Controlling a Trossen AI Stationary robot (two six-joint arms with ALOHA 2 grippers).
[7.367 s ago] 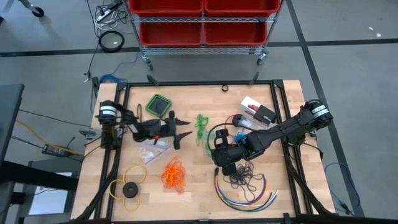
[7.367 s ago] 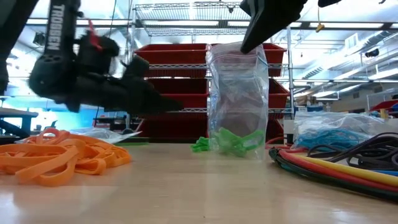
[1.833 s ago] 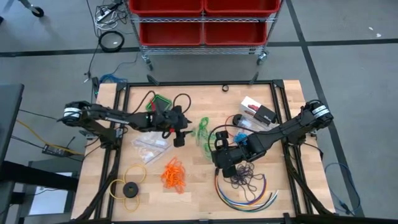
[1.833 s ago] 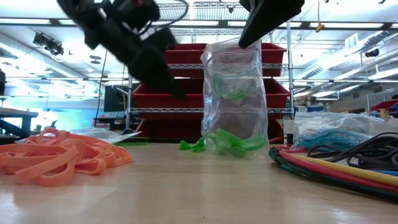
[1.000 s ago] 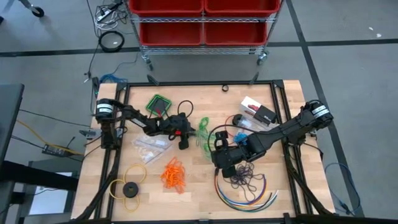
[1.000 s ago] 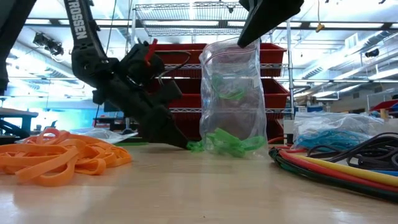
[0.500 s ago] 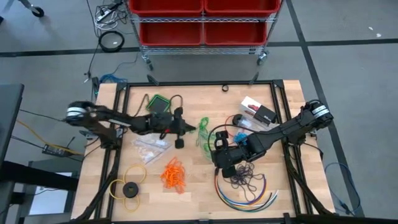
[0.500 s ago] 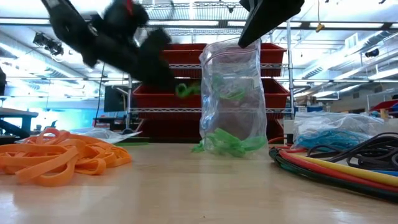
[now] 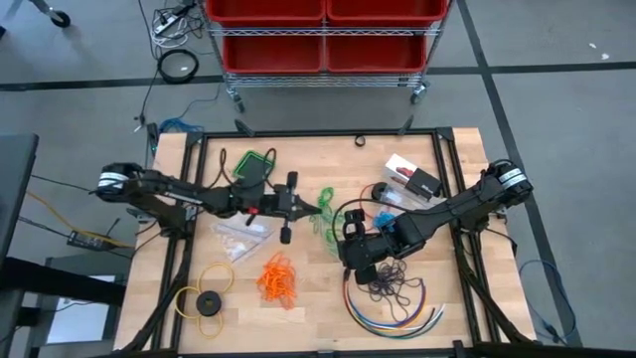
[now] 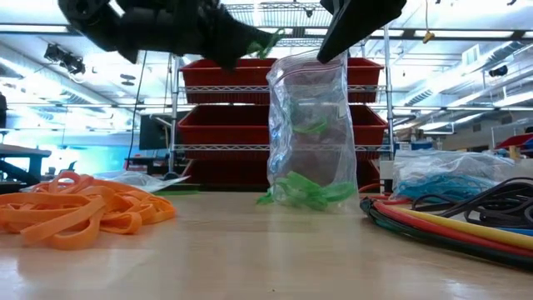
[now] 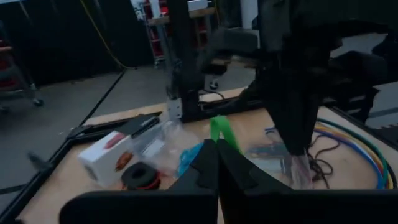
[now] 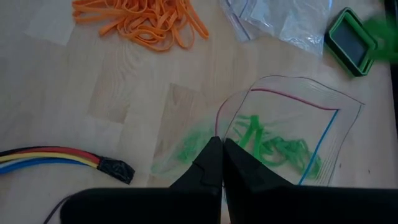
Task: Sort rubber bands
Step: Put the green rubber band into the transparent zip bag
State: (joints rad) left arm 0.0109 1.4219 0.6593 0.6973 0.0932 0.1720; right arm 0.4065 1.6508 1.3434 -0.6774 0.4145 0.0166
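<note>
Lifted off the worktop [image 9: 308, 318] since earlier, the left gripper [image 10: 268, 38] pinches a thin green rubber band [image 11: 221, 130] in closed fingers; the right gripper [image 12: 217, 149], fingers together, grips the clear bag [image 10: 310, 133], its mouth half hidden.

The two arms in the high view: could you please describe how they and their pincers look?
Both arms are dark, slender and jointed, each with a pale band at its base joint. The left pincer has a small red mark just behind it and thin black fingers. The right pincer has matching tapered black fingers. Black cables loop beside both wrists.
</note>
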